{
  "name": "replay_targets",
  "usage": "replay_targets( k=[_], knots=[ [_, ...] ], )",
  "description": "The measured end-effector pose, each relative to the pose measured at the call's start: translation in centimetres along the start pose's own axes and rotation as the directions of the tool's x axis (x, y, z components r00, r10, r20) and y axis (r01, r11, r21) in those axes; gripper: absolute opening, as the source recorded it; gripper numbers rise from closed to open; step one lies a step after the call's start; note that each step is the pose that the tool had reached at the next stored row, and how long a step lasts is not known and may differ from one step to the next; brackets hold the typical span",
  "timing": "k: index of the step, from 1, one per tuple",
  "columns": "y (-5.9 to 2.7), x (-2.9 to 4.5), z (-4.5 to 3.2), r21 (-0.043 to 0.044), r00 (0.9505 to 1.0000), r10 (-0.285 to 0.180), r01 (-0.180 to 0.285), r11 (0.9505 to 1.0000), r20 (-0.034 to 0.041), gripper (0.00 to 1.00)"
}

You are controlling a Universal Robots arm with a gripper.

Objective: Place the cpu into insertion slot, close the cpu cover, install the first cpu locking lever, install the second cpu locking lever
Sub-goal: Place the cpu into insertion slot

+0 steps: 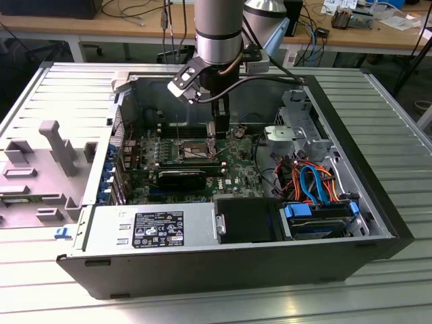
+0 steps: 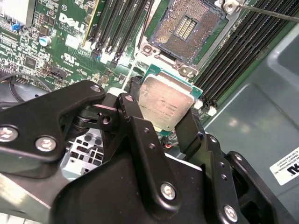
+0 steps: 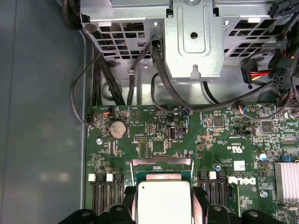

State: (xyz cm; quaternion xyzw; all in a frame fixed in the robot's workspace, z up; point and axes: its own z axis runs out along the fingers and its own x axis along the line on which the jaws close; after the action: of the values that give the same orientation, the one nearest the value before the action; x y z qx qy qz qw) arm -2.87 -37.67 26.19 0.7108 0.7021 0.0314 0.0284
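**Chip in my claw, socket bare just ahead**

My claw (image 2: 159,114) is part open on the cpu (image 2: 167,100), with one finger on each of two opposite edges and the silvery top turned up toward my wrist. I judge the edge grip leaves the underside free, so the chip can go down flat.

The insertion slot (image 2: 184,28) lies just past my fingertips, apart from the chip. Its gold-brown contact field is uncovered and nothing sits in it. A thin metal rod (image 2: 268,14) by the slot's far corner looks like a locking lever swung clear.

In the first wrist view, what I take for the cpu cover (image 3: 161,163), a grey frame plate, stands right beyond the chip. It may be tipped open, though from that angle I can't be sure. Long black memory slots (image 2: 117,23) flank the socket.

All of this sits inside the open computer case (image 1: 223,270), which lies on its side on the ribbed metal desk (image 1: 385,283). I reach into it from above. The case also holds:

- the green motherboard (image 1: 233,179) under my claw;
- a power supply box (image 1: 108,229);
- a drive bay with blue and orange cables (image 1: 314,182), off to the exterior view's right of me.
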Motion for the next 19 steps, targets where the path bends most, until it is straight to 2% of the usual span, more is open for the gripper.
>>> replay_targets(
  k=[19],
  knots=[
    [0.00, 0.00, 0.02, -0.0002, 0.9995, 0.032, -0.032, 0.9995, 0.0047, 0.55]
  ],
)
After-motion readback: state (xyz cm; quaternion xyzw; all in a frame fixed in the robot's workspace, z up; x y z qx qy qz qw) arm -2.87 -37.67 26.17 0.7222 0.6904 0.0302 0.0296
